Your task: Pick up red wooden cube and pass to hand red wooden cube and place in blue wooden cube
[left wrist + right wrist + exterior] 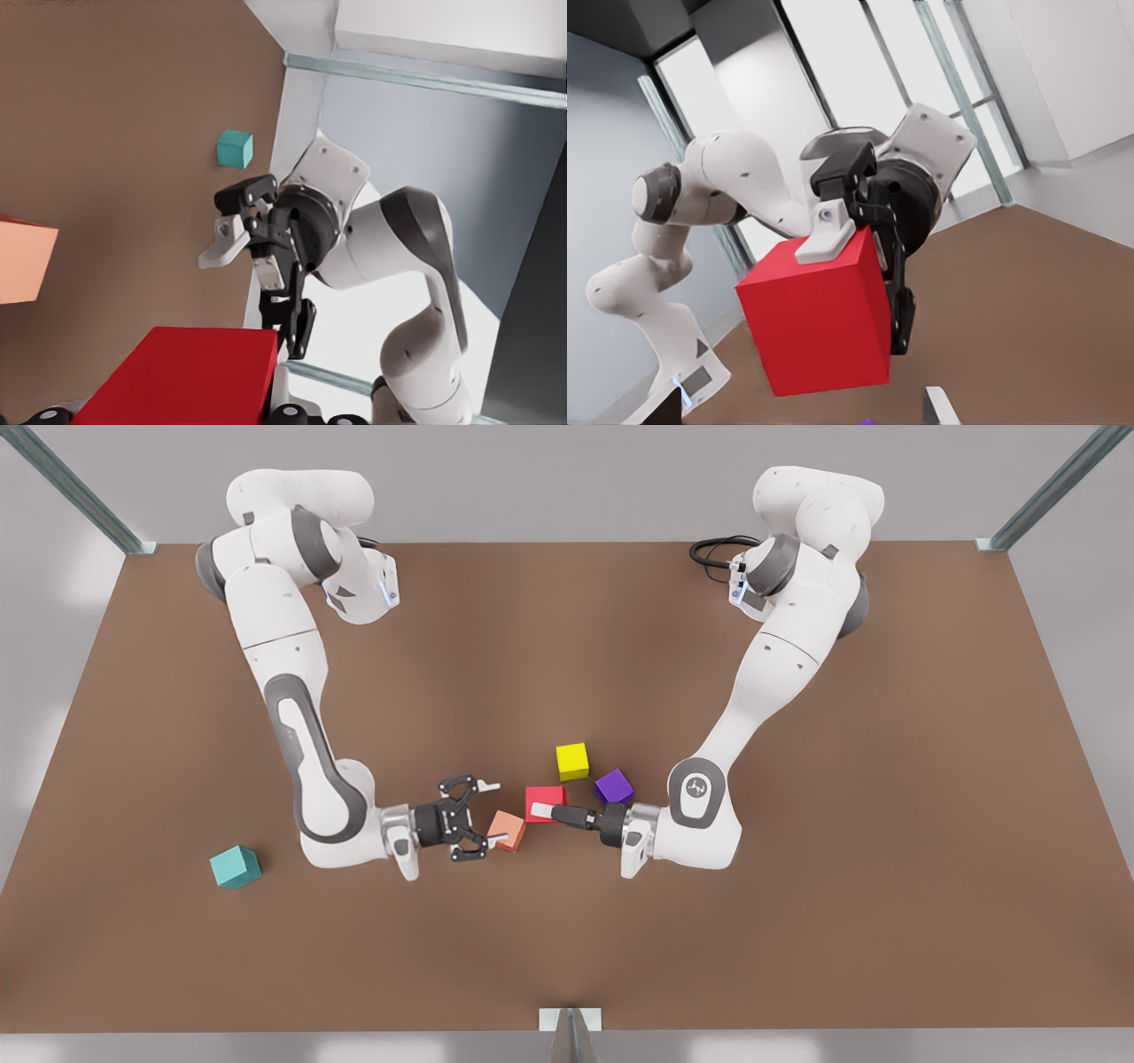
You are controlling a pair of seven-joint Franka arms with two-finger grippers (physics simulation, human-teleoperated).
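No readable text, labels, numbers or brand names appear on anything in these views.

Brown table (797, 921), scattered cubes (572, 761)

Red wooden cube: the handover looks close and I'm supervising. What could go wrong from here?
1. The pale salmon cube sits right at the open right gripper's lower fingertip, so closing in may knock it or grab it instead.
2. The left gripper is clamped on the red wooden cube. The receiving fingers may hit its fingers.
3. The blue wooden cube lies far off toward the front view's left, so a weak grip could slip during the carry.
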